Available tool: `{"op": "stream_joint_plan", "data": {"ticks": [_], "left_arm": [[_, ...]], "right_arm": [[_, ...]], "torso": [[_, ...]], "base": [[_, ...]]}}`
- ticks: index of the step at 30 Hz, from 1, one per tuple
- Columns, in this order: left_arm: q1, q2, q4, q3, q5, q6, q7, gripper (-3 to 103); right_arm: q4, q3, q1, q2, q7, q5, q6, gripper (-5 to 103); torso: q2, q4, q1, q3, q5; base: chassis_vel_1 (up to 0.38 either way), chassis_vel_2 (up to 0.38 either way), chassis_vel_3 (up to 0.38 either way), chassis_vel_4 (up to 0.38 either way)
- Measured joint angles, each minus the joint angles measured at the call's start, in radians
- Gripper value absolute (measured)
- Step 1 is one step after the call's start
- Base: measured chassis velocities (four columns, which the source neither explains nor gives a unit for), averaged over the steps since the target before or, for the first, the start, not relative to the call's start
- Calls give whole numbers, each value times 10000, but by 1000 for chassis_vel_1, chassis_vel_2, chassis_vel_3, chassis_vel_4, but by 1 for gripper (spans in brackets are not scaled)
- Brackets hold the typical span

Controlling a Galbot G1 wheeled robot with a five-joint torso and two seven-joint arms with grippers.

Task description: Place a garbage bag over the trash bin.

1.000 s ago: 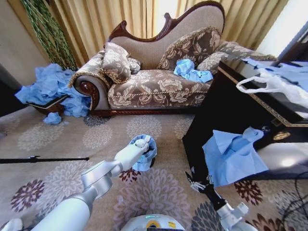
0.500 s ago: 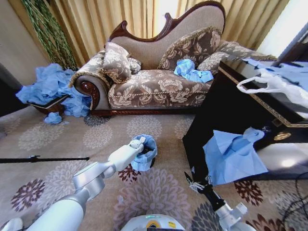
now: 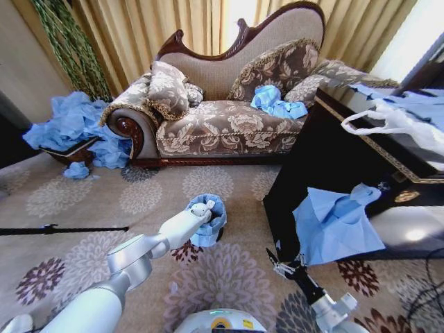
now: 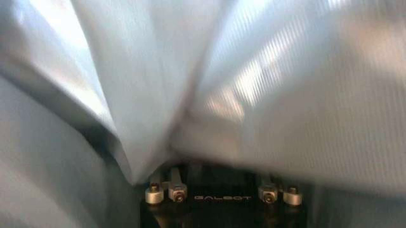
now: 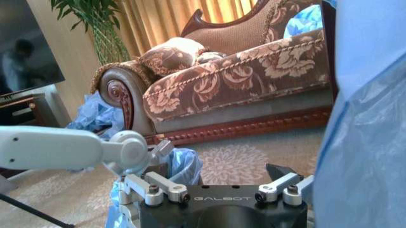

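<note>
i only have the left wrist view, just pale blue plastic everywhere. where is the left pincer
Observer: The left pincer is at the mouth of the trash bin on the carpet, amid the garbage bag.
Operator: is the bag on the bin
Observer: It drapes around the rim and down the sides; black shows only low on one side.
Operator: and the right arm
Observer: The right pincer hangs low beside the dark cabinet, open and holding nothing.

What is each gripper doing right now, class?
Left gripper: inside the garbage bag on the trash bin; fingers cannot be told.
Right gripper: open, empty.
</note>
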Motion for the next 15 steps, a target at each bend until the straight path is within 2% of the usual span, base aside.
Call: {"op": "stream_joint_plan", "data": {"ticks": [1, 4, 6, 7, 8, 10, 12, 15], "left_arm": [[0, 0, 0, 0, 0, 0, 0, 59], [-153, -37, 84, -210, 64, -67, 25, 76], [-159, -1, 52, -226, 64, -64, 30, 76], [-163, 143, -74, -235, 53, -24, 44, 86], [-164, 318, -251, -195, 14, 11, 64, 92], [-164, 420, -372, -151, -21, 32, 79, 92], [-128, 632, -610, -99, -45, 49, 150, 99], [-89, 716, -773, -153, -158, 139, 148, 100]], "right_arm": [[0, 0, 0, 0, 0, 0, 0, 100], [-6, -1, -26, 14, 0, -6, 0, 100], [-7, -8, -26, 23, -1, -9, 0, 100], [-5, -24, -29, 41, -1, -14, -2, 100], [0, -34, -29, 51, -1, -17, -4, 100], [1, -38, -29, 55, -2, -20, -7, 100], [11, -41, -39, 66, -6, -32, -8, 100], [29, -41, -63, 78, -8, -44, -11, 100]], "torso": [[0, 0, 0, 0, 0], [0, -5, 0, -1, 1], [0, -3, 0, 0, 0], [0, 0, 0, 1, -1], [0, 2, 0, 0, 0], [0, 3, 0, 0, 1], [0, 2, 0, 0, 0], [0, 1, 0, 1, -1]], "base": [[0, 0, 0, 0], [0, 0, 0, 0], [0, 0, 0, 0], [0, 0, 0, 0], [0, 0, 0, 0], [0, 0, 0, 0], [0, 0, 0, 0], [0, 0, 0, 0]]}}
